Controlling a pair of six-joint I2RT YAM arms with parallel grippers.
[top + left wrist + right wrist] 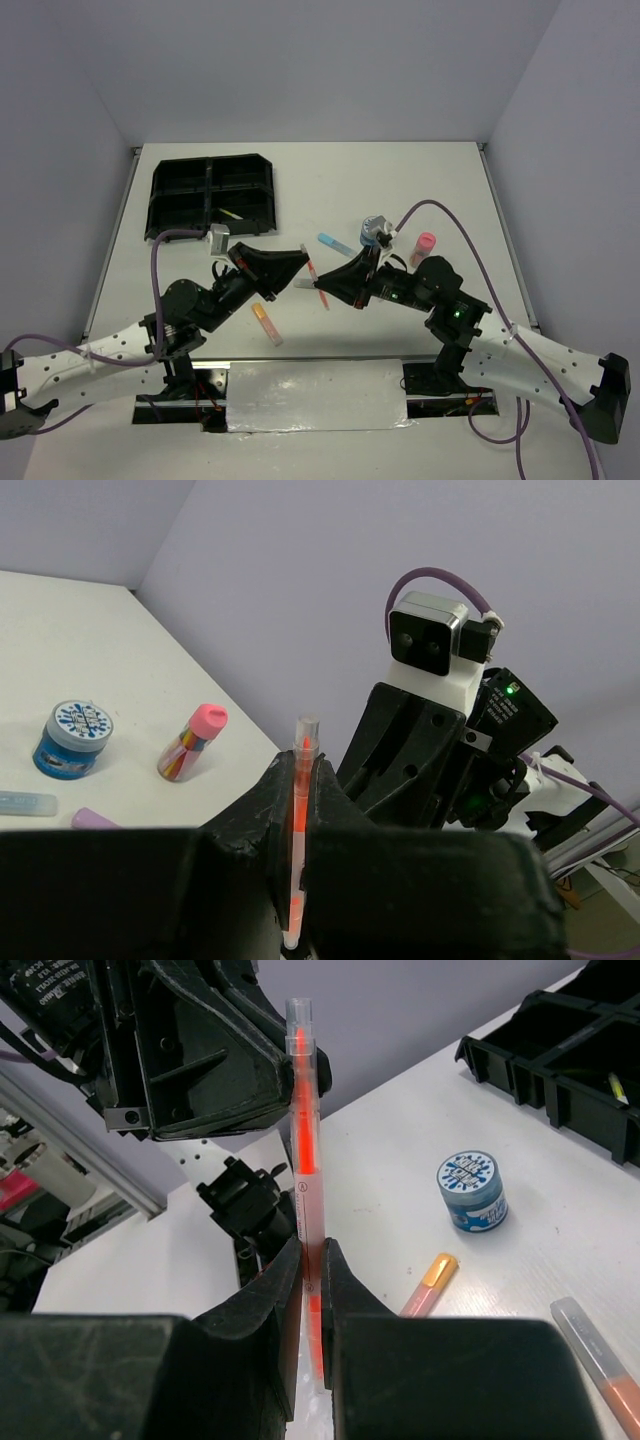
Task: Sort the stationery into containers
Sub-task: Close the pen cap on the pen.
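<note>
Both grippers hold one orange pen (312, 272) crosswise above the table's middle. My left gripper (300, 262) is shut on its far part (303, 750), and my right gripper (330, 286) is shut on its near part (304, 1130). The black four-compartment tray (210, 195) sits at the far left with a yellow pen (232, 214) inside. A blue tub (377, 230), a blue marker (335, 243) and a pink-capped bottle (422, 247) lie beyond the right arm. An orange-capped marker (265, 322) lies near the left arm. The right wrist view shows the same blue tub (471, 1190).
A purple marker (95, 818) lies next to the blue marker (25, 802). A grey-capped orange pen (600, 1360) lies near the orange-capped marker (430, 1285). Walls close the table on three sides. Purple cables loop over both arms.
</note>
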